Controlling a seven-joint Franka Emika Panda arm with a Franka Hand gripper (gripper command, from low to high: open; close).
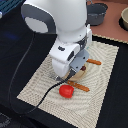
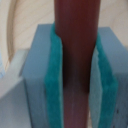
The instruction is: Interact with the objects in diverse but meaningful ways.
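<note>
My gripper [image 2: 75, 95] is shut on a dark brown sausage-like stick [image 2: 75, 45], which lies sideways between the teal pads [image 2: 52, 85]. In the exterior view the white hand [image 1: 70, 55] hangs over a pale round dish [image 1: 83, 72] on the woven mat and the fingers and a bit of the stick show under it. A red tomato [image 1: 65, 91] lies on the mat just in front of the hand, apart from it. The white oblong piece and the small carton are out of view.
A woven placemat [image 1: 42, 82] covers the dark table. Two plain orange-brown sticks lie beside the dish, one [image 1: 94, 62] toward the exterior view's right, one [image 1: 80, 87] near the tomato. A grey pot [image 1: 97, 12] and a pale bowl [image 1: 123, 19] stand at the back. A black cable [image 1: 30, 107] trails across the mat.
</note>
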